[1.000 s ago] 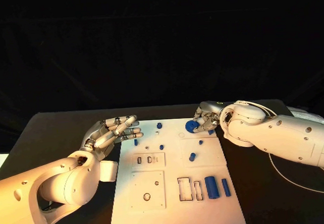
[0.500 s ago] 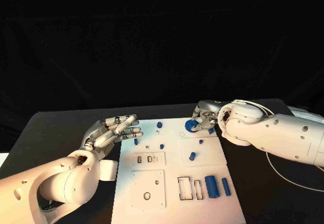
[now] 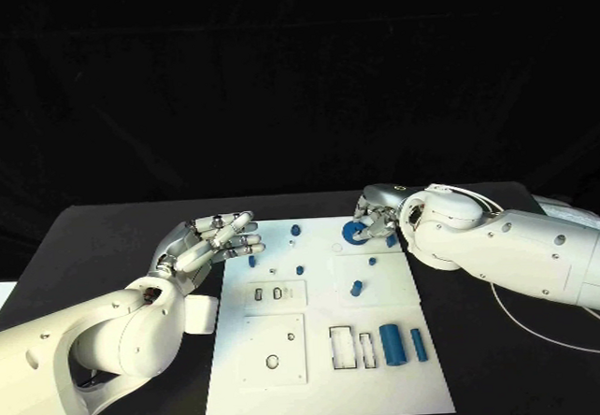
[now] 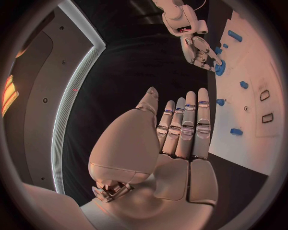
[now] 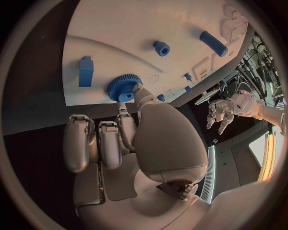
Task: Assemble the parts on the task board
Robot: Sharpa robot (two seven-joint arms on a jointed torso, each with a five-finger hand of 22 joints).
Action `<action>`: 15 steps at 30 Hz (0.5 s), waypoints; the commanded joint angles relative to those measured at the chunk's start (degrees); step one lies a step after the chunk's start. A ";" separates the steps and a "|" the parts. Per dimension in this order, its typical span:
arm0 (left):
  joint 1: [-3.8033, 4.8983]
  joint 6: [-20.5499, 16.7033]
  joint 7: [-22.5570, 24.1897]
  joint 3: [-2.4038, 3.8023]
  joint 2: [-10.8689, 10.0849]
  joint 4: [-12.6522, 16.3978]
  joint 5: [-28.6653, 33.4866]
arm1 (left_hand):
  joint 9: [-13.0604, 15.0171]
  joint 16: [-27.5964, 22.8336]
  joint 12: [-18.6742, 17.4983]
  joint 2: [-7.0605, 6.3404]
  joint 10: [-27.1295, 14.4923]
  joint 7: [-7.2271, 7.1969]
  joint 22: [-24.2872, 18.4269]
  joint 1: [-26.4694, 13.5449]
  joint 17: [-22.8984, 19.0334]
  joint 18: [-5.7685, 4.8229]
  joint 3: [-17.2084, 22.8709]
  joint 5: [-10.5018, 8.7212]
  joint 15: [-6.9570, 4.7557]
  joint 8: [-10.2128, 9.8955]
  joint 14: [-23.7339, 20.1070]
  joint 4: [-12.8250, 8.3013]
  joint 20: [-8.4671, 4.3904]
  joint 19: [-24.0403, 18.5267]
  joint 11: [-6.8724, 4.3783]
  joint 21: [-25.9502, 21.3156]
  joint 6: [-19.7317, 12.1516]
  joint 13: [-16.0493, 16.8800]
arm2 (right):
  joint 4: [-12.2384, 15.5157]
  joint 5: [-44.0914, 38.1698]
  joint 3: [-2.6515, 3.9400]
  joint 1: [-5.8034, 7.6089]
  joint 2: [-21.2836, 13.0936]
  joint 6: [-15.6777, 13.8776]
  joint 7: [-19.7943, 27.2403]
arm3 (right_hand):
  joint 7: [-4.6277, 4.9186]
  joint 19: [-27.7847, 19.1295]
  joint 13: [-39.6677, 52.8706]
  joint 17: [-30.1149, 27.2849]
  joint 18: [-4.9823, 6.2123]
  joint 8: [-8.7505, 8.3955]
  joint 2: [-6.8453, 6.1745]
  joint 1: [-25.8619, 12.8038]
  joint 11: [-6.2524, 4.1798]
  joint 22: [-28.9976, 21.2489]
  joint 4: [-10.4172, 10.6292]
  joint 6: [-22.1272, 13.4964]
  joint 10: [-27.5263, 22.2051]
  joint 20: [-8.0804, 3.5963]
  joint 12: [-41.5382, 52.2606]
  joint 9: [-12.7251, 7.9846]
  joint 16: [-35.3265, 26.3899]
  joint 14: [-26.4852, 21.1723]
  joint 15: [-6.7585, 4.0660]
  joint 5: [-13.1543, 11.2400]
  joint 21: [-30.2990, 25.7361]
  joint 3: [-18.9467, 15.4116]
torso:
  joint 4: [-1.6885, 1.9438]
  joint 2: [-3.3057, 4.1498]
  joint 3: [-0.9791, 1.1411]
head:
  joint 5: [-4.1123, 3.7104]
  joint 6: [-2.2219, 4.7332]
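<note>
White rectangular task board (image 3: pixel 328 356) is lying on the black table (image 3: pixel 100 246), long axis running away from the robot. Right hand (image 3: pixel 373 220) is working at the board's far right corner, pinching a round blue toothed gear (image 5: pixel 125 87); the right wrist view is resolving the gear's teeth and the thumb tip against its rim, detail the head view is hiding behind the fingers. Left hand (image 3: pixel 215 240) is hovering at the board's left edge, empty, fingers extended side by side. Two blue cylindrical pegs (image 3: pixel 391 345) are lying near the near right edge, long axes parallel to the board's.
</note>
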 commanded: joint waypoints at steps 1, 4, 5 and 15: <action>0.08 1.18 0.19 0.05 0.09 0.10 0.03 | -0.08 -0.36 -0.35 0.58 0.12 0.12 -0.09 0.13 0.09 1.09 -0.03 -0.32 -0.04 -0.18 0.50 -0.46 -0.12 0.35 0.09 -0.31 0.00 -0.07 | 0.43 -5.94 -0.24 -0.46 0.09 -2.02 -1.33 | -1.32 0.58 1.51 8.18 -0.88 1.05 2.01 2.94 -0.38 0.52 -0.84 2.76 0.61 -0.20 0.60 1.00 0.44 4.68 -0.50 -0.45 0.54 1.42 | -0.03 -0.02 0.01 | 0.04 0.01; 0.08 1.18 0.20 0.05 0.13 0.07 0.03 | -0.08 -0.36 -0.35 0.58 0.12 0.12 -0.09 0.13 0.09 1.09 -0.03 -0.32 -0.04 -0.18 0.50 -0.46 -0.12 0.35 0.09 -0.31 0.00 -0.07 | 1.30 -7.92 -0.24 -0.59 0.11 -4.41 -1.19 | -1.55 0.82 2.30 8.27 -1.00 1.17 2.19 3.29 -0.61 1.11 -1.72 3.35 1.12 -0.44 1.39 1.16 0.48 4.69 -0.70 -0.61 0.83 2.39 | 0.06 -0.01 0.03 | -0.02 0.09; 0.08 1.18 0.20 0.05 0.14 0.05 0.03 | -0.08 -0.36 -0.35 0.58 0.12 0.12 -0.09 0.13 0.09 1.09 -0.03 -0.32 -0.04 -0.18 0.50 -0.46 -0.12 0.35 0.09 -0.31 0.00 -0.07 | 1.62 -8.31 -0.25 -0.63 0.10 -5.01 -1.12 | -1.58 0.88 2.44 8.30 -1.03 1.17 2.19 3.30 -0.64 1.26 -1.87 3.43 1.20 -0.48 1.52 1.19 0.49 4.70 -0.72 -0.54 0.90 2.55 | 0.06 -0.01 0.03 | -0.02 0.09; 0.07 1.14 0.20 0.05 0.27 -0.27 0.03 | -0.08 -0.41 -0.39 0.62 0.12 0.11 -0.12 0.18 0.11 1.09 -0.02 -0.31 -0.04 -0.21 0.51 -0.53 -0.12 0.37 0.09 -0.35 0.01 -0.07 | 6.42 -6.59 -0.23 -0.73 1.43 -8.83 0.28 | -1.23 1.06 2.21 8.10 -1.13 0.21 1.79 1.30 -0.41 1.74 -1.96 2.66 1.05 -0.63 0.92 1.05 0.39 4.66 -0.60 -0.82 1.15 3.47 | 0.02 0.00 0.02 | 0.25 0.20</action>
